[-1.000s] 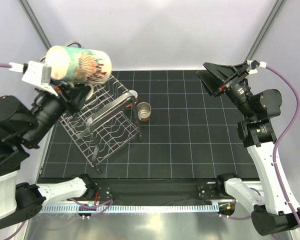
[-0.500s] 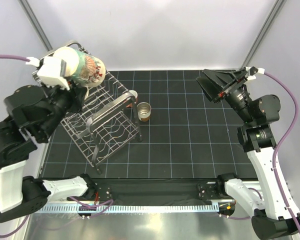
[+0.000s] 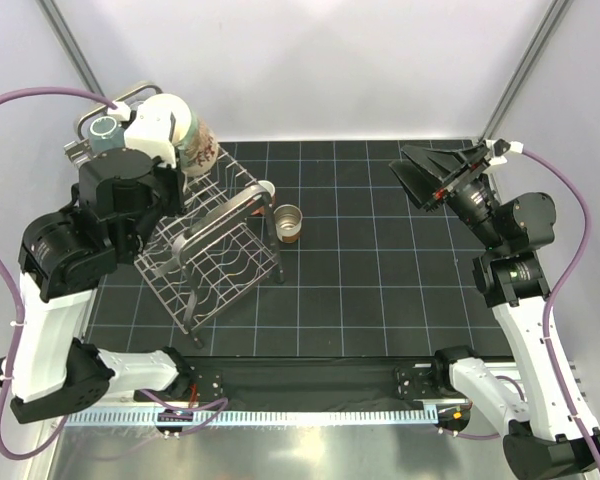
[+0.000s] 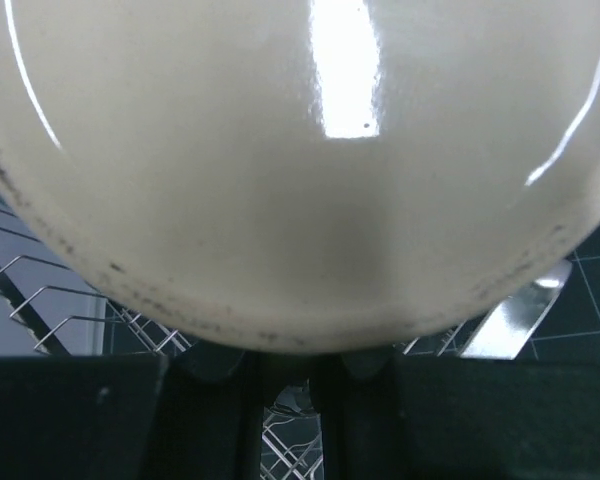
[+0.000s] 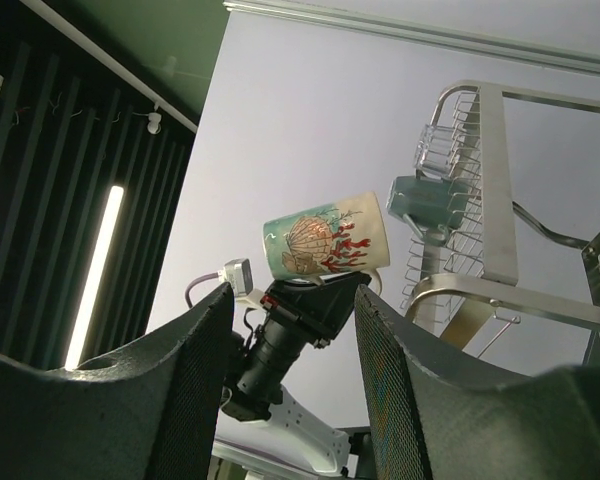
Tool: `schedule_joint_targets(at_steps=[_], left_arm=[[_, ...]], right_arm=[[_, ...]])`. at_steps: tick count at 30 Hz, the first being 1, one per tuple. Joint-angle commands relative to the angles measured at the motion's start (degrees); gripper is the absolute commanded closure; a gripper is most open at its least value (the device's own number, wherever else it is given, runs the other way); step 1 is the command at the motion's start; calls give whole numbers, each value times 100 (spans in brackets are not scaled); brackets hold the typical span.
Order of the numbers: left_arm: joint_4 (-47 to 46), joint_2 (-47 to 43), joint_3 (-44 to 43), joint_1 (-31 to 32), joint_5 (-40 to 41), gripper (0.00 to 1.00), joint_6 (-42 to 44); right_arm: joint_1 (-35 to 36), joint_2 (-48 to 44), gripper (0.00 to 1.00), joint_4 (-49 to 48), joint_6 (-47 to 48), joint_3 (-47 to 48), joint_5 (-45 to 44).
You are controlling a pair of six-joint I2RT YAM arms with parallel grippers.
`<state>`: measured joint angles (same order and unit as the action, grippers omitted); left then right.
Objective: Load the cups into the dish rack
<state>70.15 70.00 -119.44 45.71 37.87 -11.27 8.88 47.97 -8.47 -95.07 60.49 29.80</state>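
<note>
The left claw (image 3: 177,163) is closed on the large cream mug (image 3: 192,143) and holds it tipped well off upright above the upper-left end of the dish rack (image 3: 215,250), presumably so it can slot between the rods and drain. Where the fingers bite is hidden; it looks to be near the handle. In the left wrist view the mug's glossy cream glaze fills the frame, flecked dark along its lower curve, with thin bright wires beneath. The red-brown print wraps a smooth, slightly tapered wall.

The grey-teal tumbler (image 3: 105,128) and the clear glass (image 5: 435,150) already sit at the rack's upper-left end, by its thick tubular handle. The salmon-pink mug (image 3: 267,188) stands at the rack's right edge. The small brown-based cup (image 3: 290,222) stands upright on the black gridded bench (image 3: 400,300) just beside it.

The right claw (image 3: 428,172) hangs at the right of the frame, jaws half open and holding nothing, well apart from the rack.
</note>
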Motion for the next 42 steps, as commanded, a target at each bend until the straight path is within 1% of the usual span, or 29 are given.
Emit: schedule_joint_targets(at_steps=[1, 3, 5, 6, 7, 9, 10, 15, 17, 21, 27, 42], left_arm=[[-442, -136, -219, -282, 467, 100, -7], [-318, -66, -308, -492, 196, 100, -121], [-73, 101, -501, -861, -42, 100, -253], [-2, 154, -545, -1019, -347, 100, -340], [60, 250, -615, -1264, -481, 100, -376], [244, 347, -694, -1512, -666, 100, -551], [297, 418, -738, -1800, -780, 100, -552], [473, 813, -914, -2312, -1202, 100, -657], [430, 910, -932, -2391, -1326, 100, -736], [578, 1208, -1090, -2549, -1300, 100, -886], [596, 1288, -1003, -2682, -1186, 100, -991], [588, 1368, -748, -2937, -1247, 100, -1123]], right_arm=[[-1, -77, 47, -146, -29, 7, 166], [-10, -68, 47, -146, -38, -2, 193], [-1, -59, 46, -146, -47, -11, 219], [-9, -50, 47, -146, -56, -2, 236], [-10, -42, 47, -155, -56, -2, 254], [-9, -24, 47, -137, -65, -2, 280], [-1, -7, 47, -129, -73, -11, 333], [78, 46, 46, -120, -38, -46, 386], [183, 134, 46, -128, -30, -63, 403], [333, 310, 46, -190, -38, -37, 412], [473, 450, 47, -243, -3, -63, 412], [649, 679, 47, -304, -3, -20, 447]])
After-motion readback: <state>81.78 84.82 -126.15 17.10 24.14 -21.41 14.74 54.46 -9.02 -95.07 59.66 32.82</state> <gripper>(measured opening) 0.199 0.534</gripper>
